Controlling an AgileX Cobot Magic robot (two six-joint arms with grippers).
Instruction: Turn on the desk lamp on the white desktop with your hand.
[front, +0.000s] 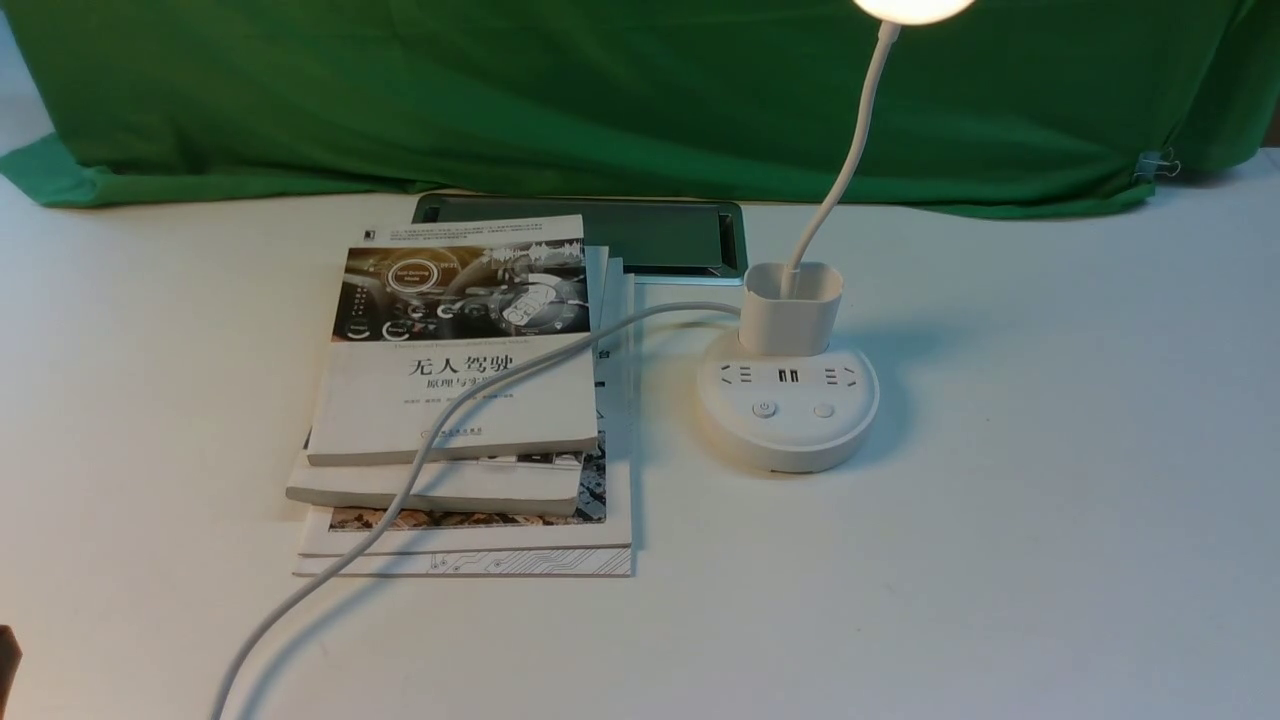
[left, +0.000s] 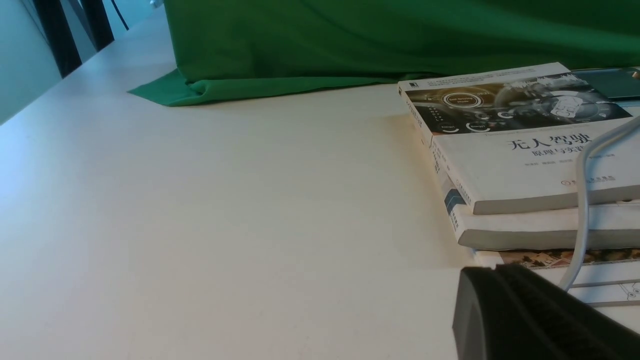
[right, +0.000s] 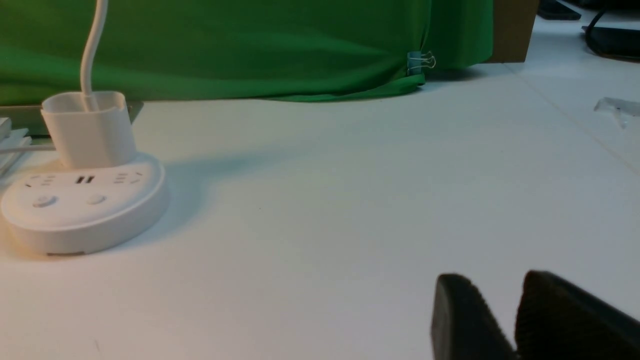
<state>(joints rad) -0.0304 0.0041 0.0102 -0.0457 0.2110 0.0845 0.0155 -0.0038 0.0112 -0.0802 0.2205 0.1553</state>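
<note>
Since the lamp head (front: 914, 8) is lit, task looks complete, no press left. Right tool (right: 495, 276) slightly apart; left tool (left: 494, 269) together.

The lamp (front: 790, 415) looks smooth matt plastic, the backdrop (front: 600, 100) matt cloth, the books (front: 460, 390) smooth paper.

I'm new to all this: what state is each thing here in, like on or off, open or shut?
Desk lamp: on, head glowing, standing upright.
Books: closed, stacked.
Grey-white cable: lying loosely across the books.
Green cloth: hanging, its lower edge on the desktop.
Right end effector: open, nothing between its fingers.
Left end effector: shut, nothing between its fingers.
</note>
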